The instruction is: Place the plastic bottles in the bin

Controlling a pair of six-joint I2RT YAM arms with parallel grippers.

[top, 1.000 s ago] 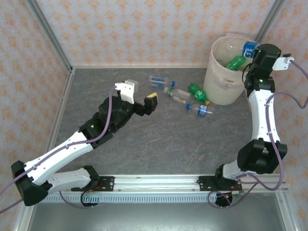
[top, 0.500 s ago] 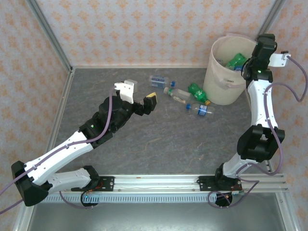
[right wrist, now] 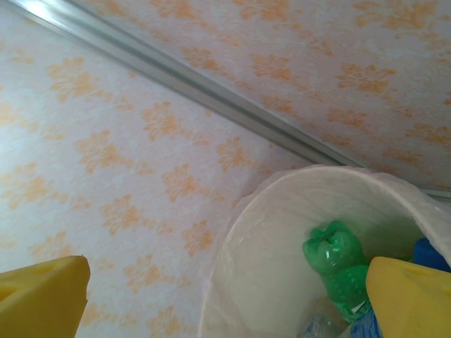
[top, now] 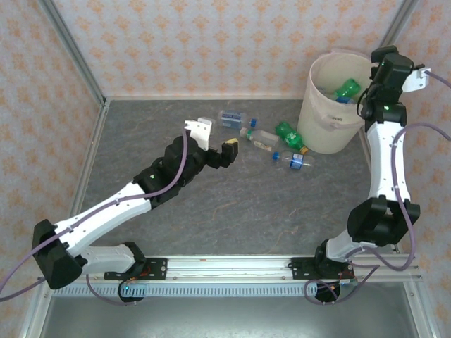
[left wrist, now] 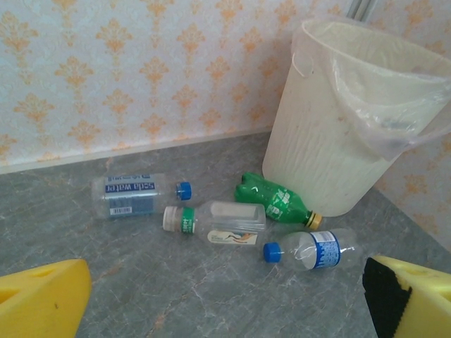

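From above, your left gripper point(top: 215, 141) is spread open and empty at mid-frame, left of four loose bottles point(top: 259, 139) on the table point(top: 211, 204). The bin point(top: 317, 134) stands upper right, with the right gripper point(top: 380, 67) at its right rim.

Left wrist: yellow fingers point(left wrist: 42, 303) sit wide apart in the lower corners, the bottles beyond them.

Right wrist: fingers point(right wrist: 42, 296) are wide apart and empty, and a green bottle point(right wrist: 338, 271) lies inside the bin at lower right.

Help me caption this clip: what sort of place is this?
Probably a robot test cell, not a real room: a grey tabletop boxed in by wallpapered panels on metal posts, with a left arm and right arm on a near-edge rail.
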